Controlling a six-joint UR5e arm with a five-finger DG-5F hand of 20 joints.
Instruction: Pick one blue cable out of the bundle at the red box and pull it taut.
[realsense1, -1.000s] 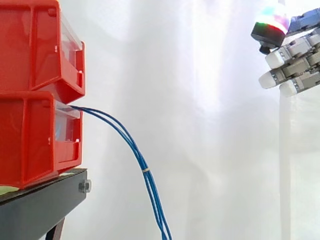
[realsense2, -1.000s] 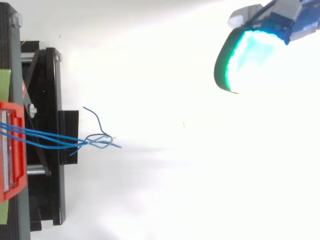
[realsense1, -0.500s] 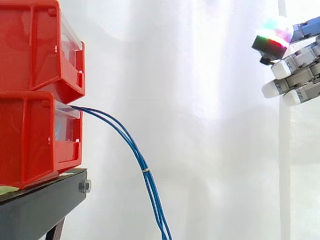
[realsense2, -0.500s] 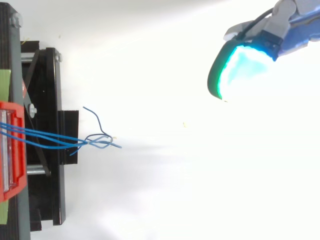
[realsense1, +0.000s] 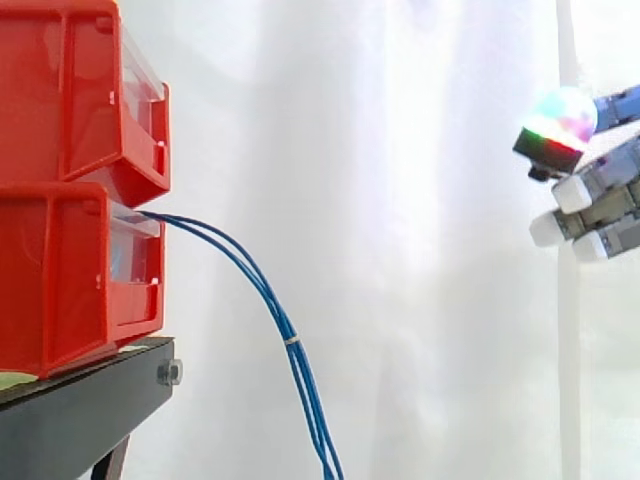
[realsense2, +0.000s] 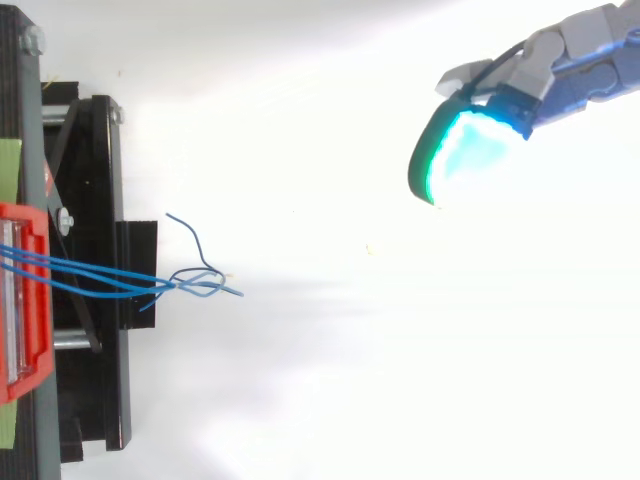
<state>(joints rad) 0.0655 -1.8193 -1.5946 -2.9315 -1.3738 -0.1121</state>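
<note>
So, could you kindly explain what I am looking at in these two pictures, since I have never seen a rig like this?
It is a robot with a hand of fingers and a thumb; the white pads are its own fingertips. One picture is taken level from the side, where the hand enters at the right; the other looks straight down on the same scene. At the left, two red bins are stacked on a black stand, before a white curtain. A bundle of thin blue cables comes out of the lower bin and droops downward. The hand is open, holds nothing and hangs well apart from the cables.
</note>
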